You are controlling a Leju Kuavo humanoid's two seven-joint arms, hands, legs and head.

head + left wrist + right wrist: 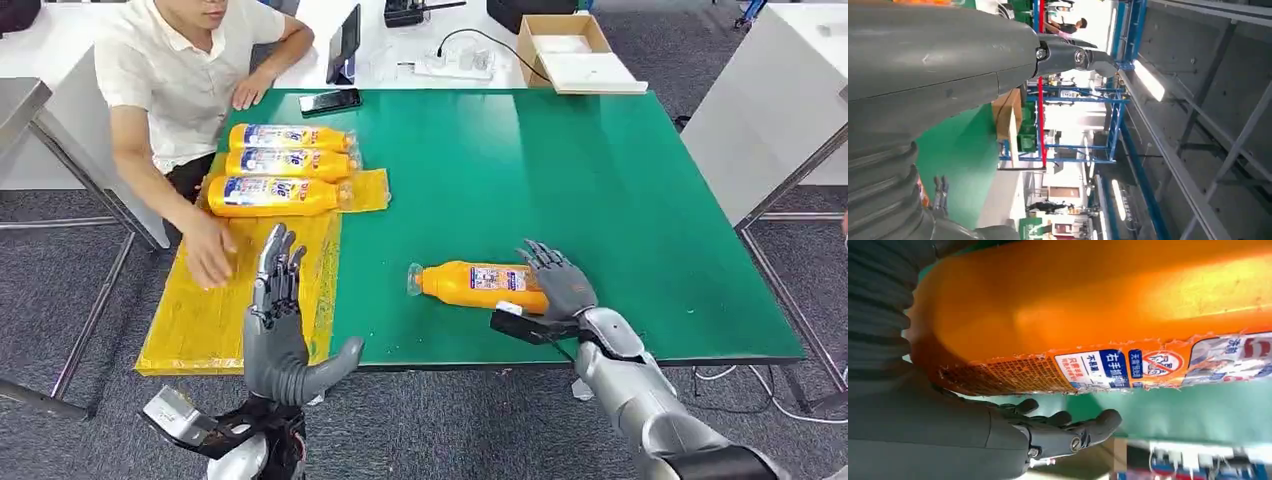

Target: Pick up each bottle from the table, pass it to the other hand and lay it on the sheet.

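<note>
- The right hand (562, 285) is at the base end of the orange detergent bottle (478, 285), fingers spread past its far side, the bottle lying on its side on the green table (600, 180).
- From the right wrist camera the bottle's orange body sits just beside the palm and the dark fingers (1068, 427) look apart from it, so I judge this hand loose, nothing gripped yet.
- The bottle's clear cap points away from the right hand, toward the left hand; that leaves the neck end free for a handover, I reckon.
- The left hand (278, 320) hangs upright over the yellow sheet (200, 320), fingers straight and parted, thumb out, holding nothing; a good waiting spot for the pass.
- Beyond the left hand's fingertips, three matching bottles (285, 165) lie side by side on the sheet, caps all one way, so this looks like the fourth.
- A person's hand (210, 250) rests on the sheet just beside the left hand, likely pinning it flat.
- A phone (330, 101) lies further off.
</note>
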